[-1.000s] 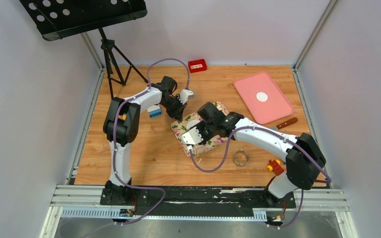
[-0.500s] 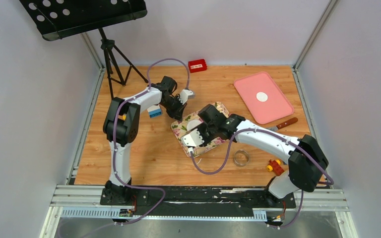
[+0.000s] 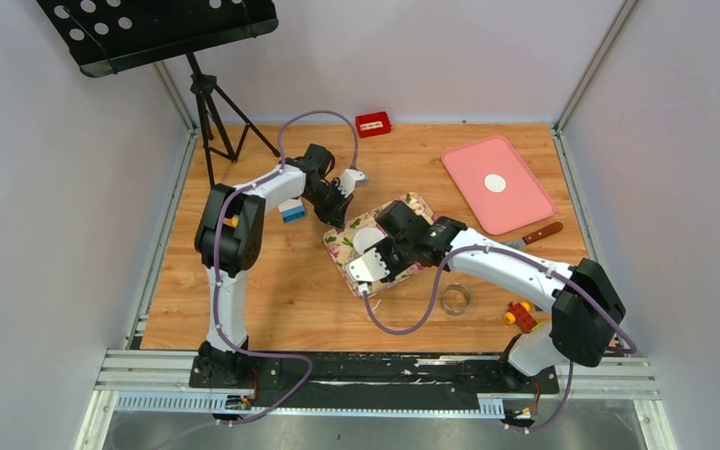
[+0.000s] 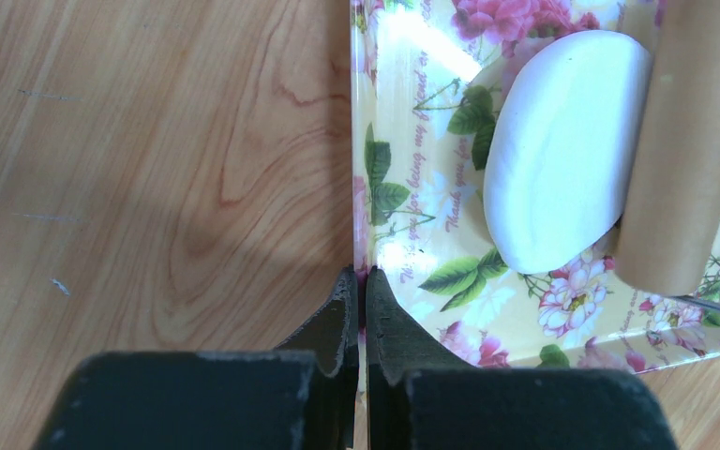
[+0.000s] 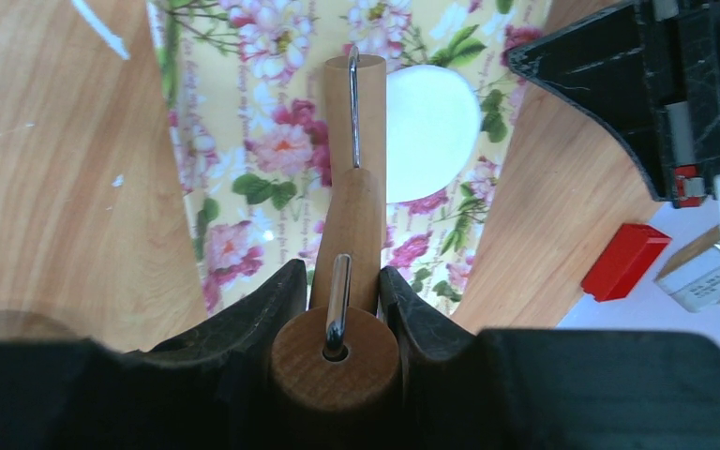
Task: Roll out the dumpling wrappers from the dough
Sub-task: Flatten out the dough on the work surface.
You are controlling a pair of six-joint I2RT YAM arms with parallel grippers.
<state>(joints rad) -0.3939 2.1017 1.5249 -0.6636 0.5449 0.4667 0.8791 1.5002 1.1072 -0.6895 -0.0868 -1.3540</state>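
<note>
The dough (image 4: pixel 562 150) is a smooth white oval lump lying on a floral tray (image 4: pixel 412 234). In the top view the dough (image 3: pixel 367 236) shows just beside the right wrist. My left gripper (image 4: pixel 363 278) is shut, pinching the tray's edge (image 3: pixel 337 208). My right gripper (image 5: pixel 342 281) is shut on the wooden handle of a small roller (image 5: pixel 352 220), whose cylinder (image 4: pixel 684 141) rests against the dough's side (image 5: pixel 427 131). One thin round dumpling wrapper (image 3: pixel 495 183) lies on a pink tray (image 3: pixel 516 211) at the back right.
A metal ring cutter (image 3: pixel 456 298) lies in front of the right arm, with a yellow-and-red toy (image 3: pixel 519 314) and a wooden-handled knife (image 3: pixel 539 234) nearby. A white-and-blue block (image 3: pixel 292 210) sits by the left arm, a red box (image 3: pixel 373 123) at the back, and a stand's tripod (image 3: pixel 211 112) at the back left.
My right arm has drawn slightly toward the near edge with the roller, uncovering more of the dough. The left arm keeps still on the tray's edge.
</note>
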